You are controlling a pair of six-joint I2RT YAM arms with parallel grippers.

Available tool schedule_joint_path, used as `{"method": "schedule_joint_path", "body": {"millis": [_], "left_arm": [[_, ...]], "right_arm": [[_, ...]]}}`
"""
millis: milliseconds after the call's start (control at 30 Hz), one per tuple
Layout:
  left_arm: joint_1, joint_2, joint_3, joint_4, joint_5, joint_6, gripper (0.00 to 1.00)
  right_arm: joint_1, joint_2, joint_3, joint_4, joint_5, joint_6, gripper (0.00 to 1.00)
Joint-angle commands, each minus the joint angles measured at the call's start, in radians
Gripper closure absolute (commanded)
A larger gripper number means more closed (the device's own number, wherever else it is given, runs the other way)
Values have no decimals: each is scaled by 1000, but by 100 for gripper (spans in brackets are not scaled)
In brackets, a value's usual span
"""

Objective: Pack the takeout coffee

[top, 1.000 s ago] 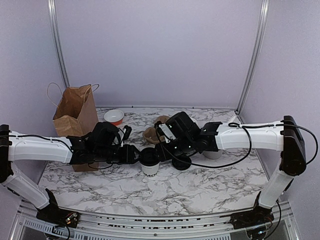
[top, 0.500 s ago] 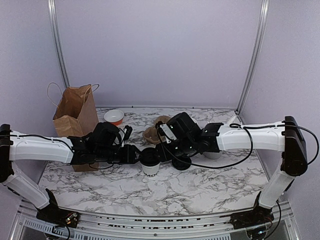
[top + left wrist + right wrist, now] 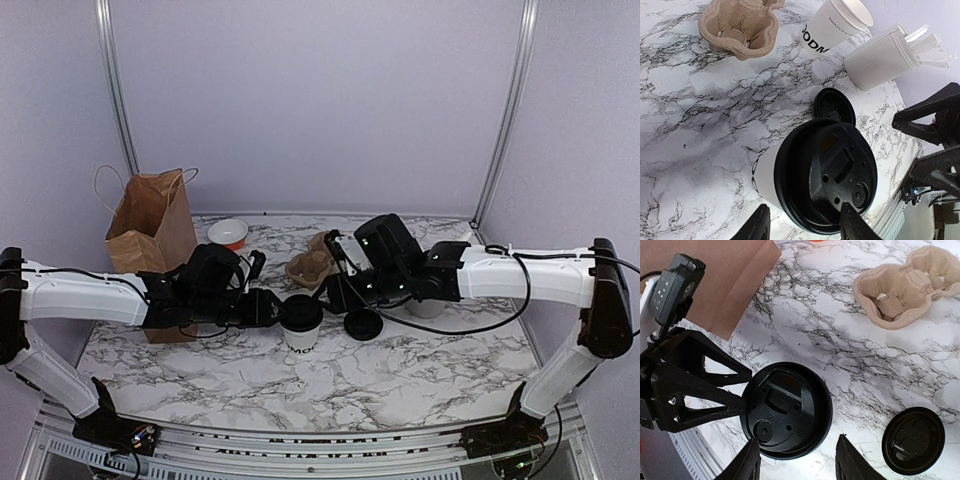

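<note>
"Where's the coffee got to?"

"Middle of the marble table (image 3: 400, 375), standing upright. The white paper cup (image 3: 300, 337) has its black lid (image 3: 786, 410) on, and it looks seated all round. The left gripper (image 3: 804, 207) is close by the lid. The right gripper (image 3: 797, 440) hangs just above, fingers half apart, nothing in them."

"So capping's done?"

"I'd say so. What's left is the packing: lift it level and lower it into the pulp cup carrier (image 3: 310, 266) or the brown paper bag (image 3: 150, 228). I can't tell which. Neither gripper holds it yet; when one does, a gentle squeeze, or the paper buckles."

"Any writing?"

"Black capitals low on the cup; I make out only 'MO'. The other white cup (image 3: 836, 24) further back shows 'ODM', with small print too fine to read. A spare black lid (image 3: 835, 105) lies just beside ours."
</note>
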Motion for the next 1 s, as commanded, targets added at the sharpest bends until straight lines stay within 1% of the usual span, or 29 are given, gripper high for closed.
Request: {"method": "schedule_joint_path", "body": {"millis": [0,67,133,400,667,967], "left_arm": [[-10,27,11,-54,-3,13,53],[-10,28,12,-54,-3,12,53],[-10,29,13,-55,-2,13,53],[-10,19,12,-65,-6,15,53],[-11,20,10,-65,-8,15,53],[-12,19,10,-63,-8,15,53]], "right_arm": [[-31,-50,-68,68,-72,52,54],[-44,-52,-102,102,-114,74,58],[-55,-47,-129,138,-153,94,60],[-87,-22,-190,237,-235,149,62],[-96,2,-197,271,-243,169,62],[-96,36,-196,281,-245,177,65]]}}
